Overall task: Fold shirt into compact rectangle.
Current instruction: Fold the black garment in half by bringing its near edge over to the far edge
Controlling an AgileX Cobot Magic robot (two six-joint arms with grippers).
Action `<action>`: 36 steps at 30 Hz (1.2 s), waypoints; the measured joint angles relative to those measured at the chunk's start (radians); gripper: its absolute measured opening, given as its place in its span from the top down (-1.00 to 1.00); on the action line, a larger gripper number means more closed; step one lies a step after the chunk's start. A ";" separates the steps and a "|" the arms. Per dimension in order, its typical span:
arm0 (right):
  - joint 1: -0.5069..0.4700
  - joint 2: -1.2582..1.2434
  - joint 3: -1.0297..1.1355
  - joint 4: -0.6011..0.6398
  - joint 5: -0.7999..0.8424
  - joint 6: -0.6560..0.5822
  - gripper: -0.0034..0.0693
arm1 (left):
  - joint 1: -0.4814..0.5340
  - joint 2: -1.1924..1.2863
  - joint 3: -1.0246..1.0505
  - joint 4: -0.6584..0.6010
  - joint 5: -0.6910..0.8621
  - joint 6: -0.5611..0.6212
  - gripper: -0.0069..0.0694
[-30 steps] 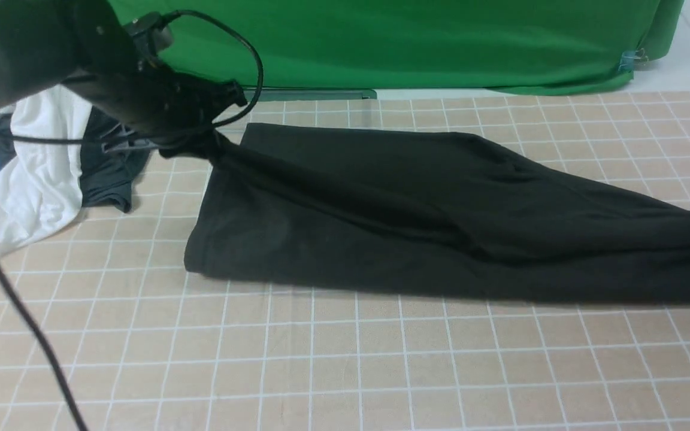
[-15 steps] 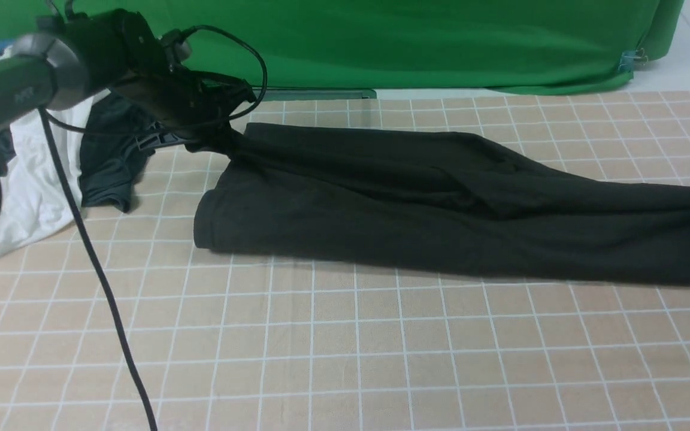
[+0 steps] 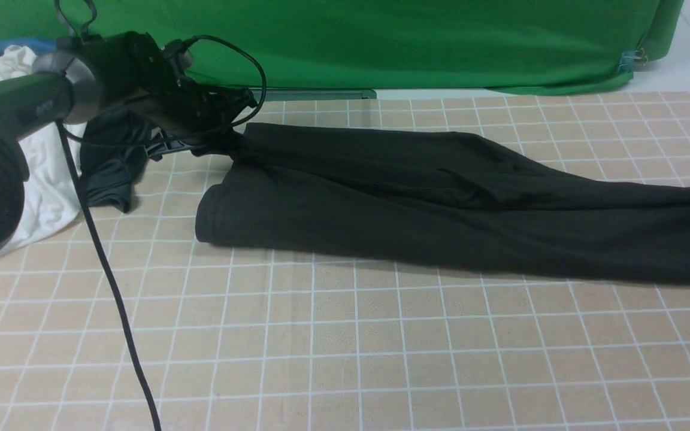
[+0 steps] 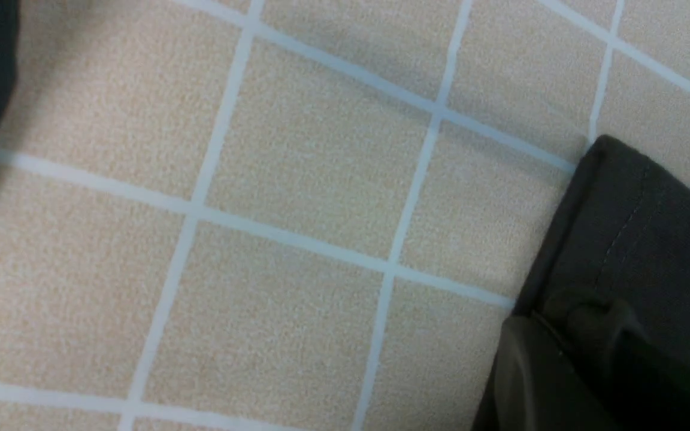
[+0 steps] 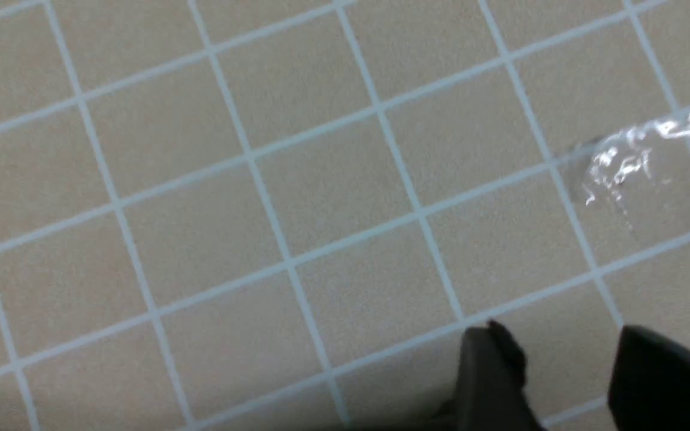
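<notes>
Your light was soft and even, only a thin shadow under the shirt (image 3: 441, 209) at its near edge. The left arm (image 3: 15, 111) by the lens was blurry, the right wrist view looked mushy, and glare hit the clear film (image 5: 650, 149).

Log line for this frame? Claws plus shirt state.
left claw: shut on shirt far-left corner | right claw: open, empty, over bare mat | shirt: long strip on mat, not yet compact
</notes>
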 joint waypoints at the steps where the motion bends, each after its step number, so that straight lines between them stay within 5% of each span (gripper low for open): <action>1: 0.008 -0.012 -0.025 0.000 0.048 -0.008 -0.26 | 0.000 0.000 0.000 0.000 0.000 0.000 0.74; 6: 0.125 -0.048 -0.149 0.041 0.292 -0.106 -0.70 | 0.000 0.000 0.000 0.000 0.000 0.000 0.74; 15: 0.498 0.002 -0.166 0.107 0.325 -0.370 -0.63 | 0.001 0.000 0.000 -0.004 0.000 0.000 0.74; 20: 0.608 0.049 -0.166 0.068 0.301 -0.425 -0.62 | 0.001 0.000 0.000 -0.004 0.000 -0.001 0.74; 36: 0.621 0.153 -0.168 -0.004 0.206 -0.371 -0.55 | 0.001 0.000 -0.001 -0.004 0.008 -0.001 0.74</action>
